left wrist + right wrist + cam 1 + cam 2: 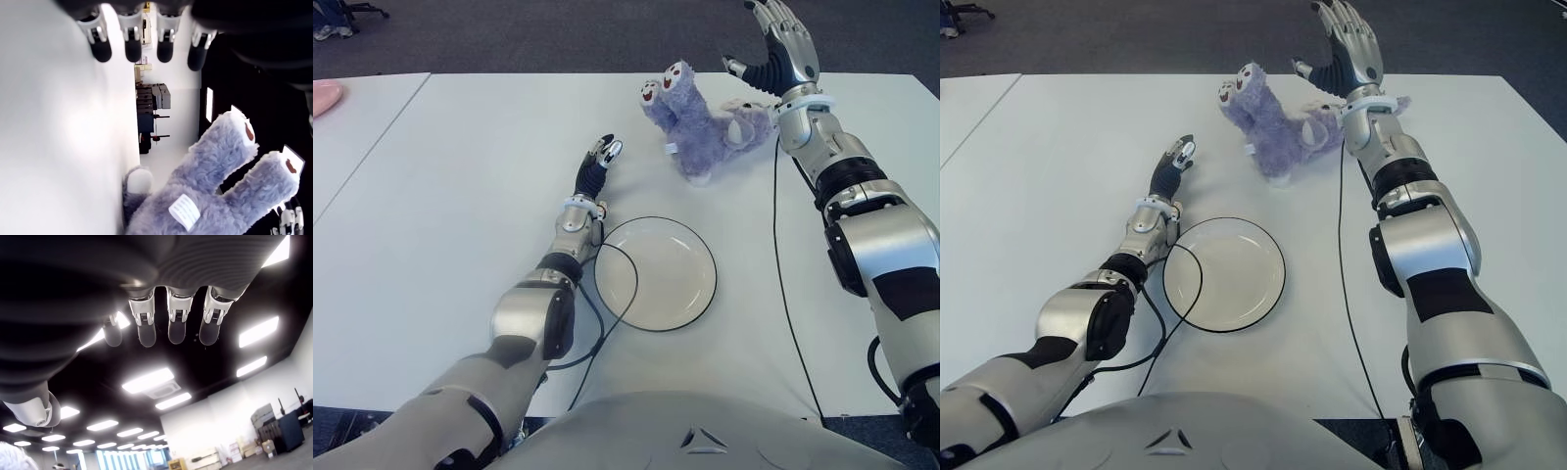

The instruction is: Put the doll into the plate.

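- Eye views: the fuzzy purple doll (705, 122) is lying on the white table (460, 215), past the plate (656, 272) and apart from it. The left hand (597, 164) is showing just left of the plate's far side. The right hand (781, 44) is pointing up behind the doll.
- Left wrist view: the left hand's fingers (133, 45) are sticking out straight, holding nothing, with the doll nearby.
- Right wrist view: the right hand's fingers (176, 323) are spreading wide open, holding nothing.

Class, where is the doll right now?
The doll lies on the white table beyond the plate, just left of the raised, open right hand.
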Controlling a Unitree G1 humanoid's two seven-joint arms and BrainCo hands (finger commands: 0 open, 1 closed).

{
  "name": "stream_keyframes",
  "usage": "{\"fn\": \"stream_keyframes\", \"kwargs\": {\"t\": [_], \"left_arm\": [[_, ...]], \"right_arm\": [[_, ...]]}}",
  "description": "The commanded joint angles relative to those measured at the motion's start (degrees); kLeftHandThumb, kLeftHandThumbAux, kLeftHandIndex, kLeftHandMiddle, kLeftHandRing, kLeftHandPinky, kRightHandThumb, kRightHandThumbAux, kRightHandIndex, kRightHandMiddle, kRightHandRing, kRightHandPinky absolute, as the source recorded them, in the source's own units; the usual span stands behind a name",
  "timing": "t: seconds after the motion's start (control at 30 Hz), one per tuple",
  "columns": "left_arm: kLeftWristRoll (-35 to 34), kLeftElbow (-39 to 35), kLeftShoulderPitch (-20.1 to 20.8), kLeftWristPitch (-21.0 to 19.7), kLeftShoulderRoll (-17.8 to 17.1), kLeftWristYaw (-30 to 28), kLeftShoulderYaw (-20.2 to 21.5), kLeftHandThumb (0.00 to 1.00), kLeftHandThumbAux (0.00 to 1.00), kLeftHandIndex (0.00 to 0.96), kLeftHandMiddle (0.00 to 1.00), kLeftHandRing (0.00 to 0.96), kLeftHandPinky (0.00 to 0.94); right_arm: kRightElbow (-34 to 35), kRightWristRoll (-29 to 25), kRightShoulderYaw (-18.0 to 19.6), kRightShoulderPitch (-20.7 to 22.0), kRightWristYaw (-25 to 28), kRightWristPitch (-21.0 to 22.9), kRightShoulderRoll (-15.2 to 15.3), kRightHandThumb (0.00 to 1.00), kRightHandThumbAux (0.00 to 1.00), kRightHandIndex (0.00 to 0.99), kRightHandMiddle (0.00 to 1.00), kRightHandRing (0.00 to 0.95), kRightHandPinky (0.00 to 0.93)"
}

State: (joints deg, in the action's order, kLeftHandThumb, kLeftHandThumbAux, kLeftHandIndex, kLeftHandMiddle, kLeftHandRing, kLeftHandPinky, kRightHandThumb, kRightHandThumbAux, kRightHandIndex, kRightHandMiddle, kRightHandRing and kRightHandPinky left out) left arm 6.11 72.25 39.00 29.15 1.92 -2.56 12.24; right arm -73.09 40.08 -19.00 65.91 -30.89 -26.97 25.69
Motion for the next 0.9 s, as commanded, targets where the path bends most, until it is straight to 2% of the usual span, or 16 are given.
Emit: {"fn": "stream_keyframes", "kwargs": {"t": [0.03, 0.27, 0.63, 0.9], "left_arm": [[-0.07, 6.37, -8.46, -6.98, 1.14, -1.45, 0.44, 0.0, 0.337, 0.144, 0.05, 0.029, 0.025], [0.1, 6.39, -8.46, -7.28, 1.08, -1.62, 0.52, 0.0, 0.338, 0.146, 0.05, 0.027, 0.022], [0.39, 6.43, -8.43, -7.8, 0.98, -1.87, 0.28, 0.0, 0.339, 0.151, 0.051, 0.024, 0.004], [1.03, 6.48, -8.43, -7.72, 0.6, -2.0, -0.28, 0.0, 0.337, 0.149, 0.045, 0.017, 0.0]], "right_arm": [[-1.73, -0.97, -0.38, 0.87, 0.02, 1.67, -2.5, 0.448, 0.504, 0.0, 0.0, 0.0, 0.052], [-1.98, -0.84, -0.51, 0.97, -1.15, 1.5, -3.89, 0.519, 0.513, 0.0, 0.0, 0.0, 0.098], [0.35, 0.06, -2.26, -0.02, -3.27, -2.88, -5.71, 0.607, 0.539, 0.0, 0.0, 0.02, 0.219], [3.58, 2.42, -6.06, -2.21, -2.55, -4.51, -5.31, 0.53, 0.534, 0.0, 0.0, 0.002, 0.11]]}}
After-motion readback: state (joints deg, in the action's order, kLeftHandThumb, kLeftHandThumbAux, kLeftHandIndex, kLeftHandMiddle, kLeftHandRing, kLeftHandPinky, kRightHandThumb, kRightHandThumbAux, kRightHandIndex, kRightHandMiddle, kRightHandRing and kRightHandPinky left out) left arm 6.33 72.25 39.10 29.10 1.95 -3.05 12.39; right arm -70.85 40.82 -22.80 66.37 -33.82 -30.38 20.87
